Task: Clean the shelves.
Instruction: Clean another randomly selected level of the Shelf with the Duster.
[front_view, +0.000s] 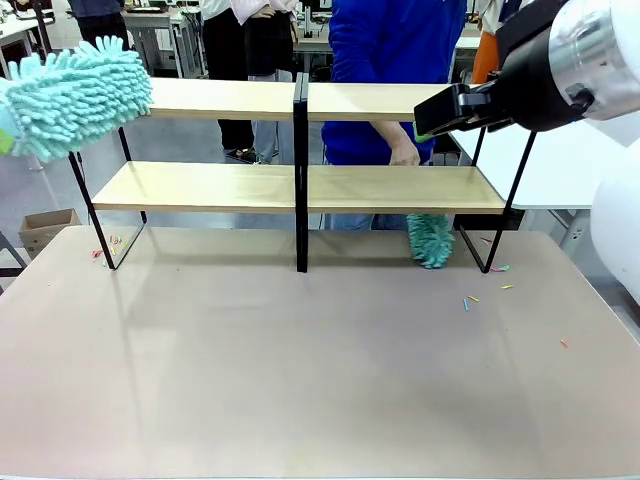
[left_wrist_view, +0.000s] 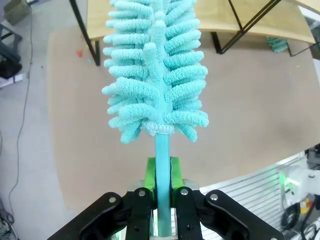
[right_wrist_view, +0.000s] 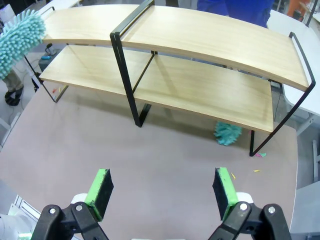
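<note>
Meanwhile, bare shelves, both tiers

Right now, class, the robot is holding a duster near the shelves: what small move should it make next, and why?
Probably sweep the teal duster to the robot's right, along the top board of the shelves. The left gripper is shut on the duster's handle, and its fluffy head sits at that board's left end. The right gripper hangs open, holding nothing.

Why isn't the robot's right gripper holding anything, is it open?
Open. The right gripper has its green pads wide apart with bare tabletop between.
</note>
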